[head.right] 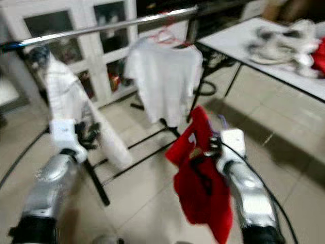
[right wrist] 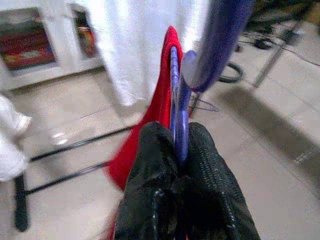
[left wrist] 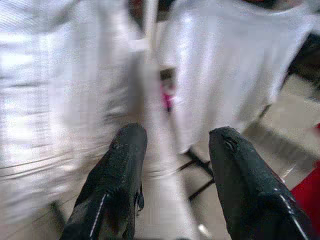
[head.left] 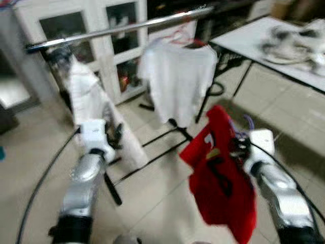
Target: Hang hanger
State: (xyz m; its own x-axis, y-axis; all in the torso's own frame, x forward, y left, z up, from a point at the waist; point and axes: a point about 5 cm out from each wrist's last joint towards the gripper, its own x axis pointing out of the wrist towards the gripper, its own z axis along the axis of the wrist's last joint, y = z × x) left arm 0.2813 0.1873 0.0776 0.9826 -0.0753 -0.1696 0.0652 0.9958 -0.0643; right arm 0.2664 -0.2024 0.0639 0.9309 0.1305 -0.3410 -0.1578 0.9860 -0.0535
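A red shirt (head.left: 221, 183) hangs on a purple hanger (right wrist: 176, 95), and my right gripper (right wrist: 176, 150) is shut on that hanger low in front of me. The hanger's hook (head.left: 248, 121) sticks up beside the wrist. A silver clothes rail (head.left: 119, 29) runs across the back, well above and beyond the red shirt. On it hang a white T-shirt (head.left: 177, 81) on a red hanger (head.left: 179, 36) and a white garment (head.left: 86, 94) further left. My left gripper (left wrist: 175, 145) is open with nothing between its fingers, raised near the white garment.
The rack's black legs (head.left: 152, 152) spread over the tiled floor ahead. White glass-door cabinets (head.left: 81, 30) stand behind the rail. A white table (head.left: 274, 51) with piled clothes (head.left: 294, 40) stands at the right, with a dark cable (head.left: 218, 89) on the floor under it.
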